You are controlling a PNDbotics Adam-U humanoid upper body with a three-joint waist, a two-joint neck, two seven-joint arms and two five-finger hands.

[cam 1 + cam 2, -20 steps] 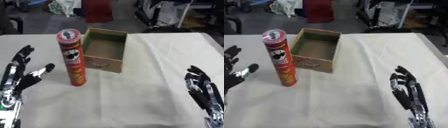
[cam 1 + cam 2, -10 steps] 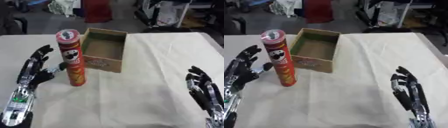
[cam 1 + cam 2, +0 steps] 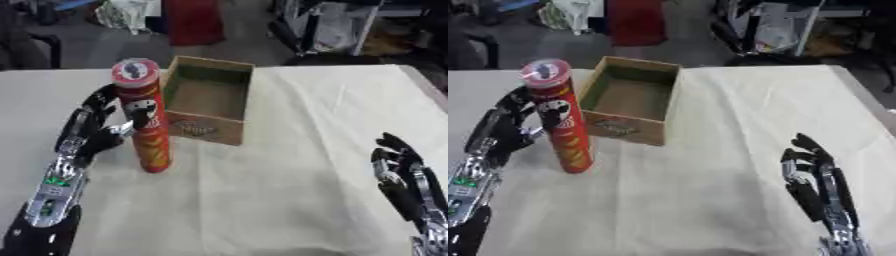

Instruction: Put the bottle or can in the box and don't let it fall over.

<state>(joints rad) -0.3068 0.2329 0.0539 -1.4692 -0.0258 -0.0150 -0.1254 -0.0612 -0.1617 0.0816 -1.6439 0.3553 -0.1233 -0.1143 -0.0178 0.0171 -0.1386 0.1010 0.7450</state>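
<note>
On tabletop: one upright can beside one box, left hand spread wide at can, right hand idle, fingers relaxed.

One red can stands at left; one open cardboard box lies just right of it. Two robot hands: left hand, right hand. One cloth-covered table.

Lab or workshop: cloth-covered table, metal equipment racks behind, cluttered floor.

Red can upright beside open box
</note>
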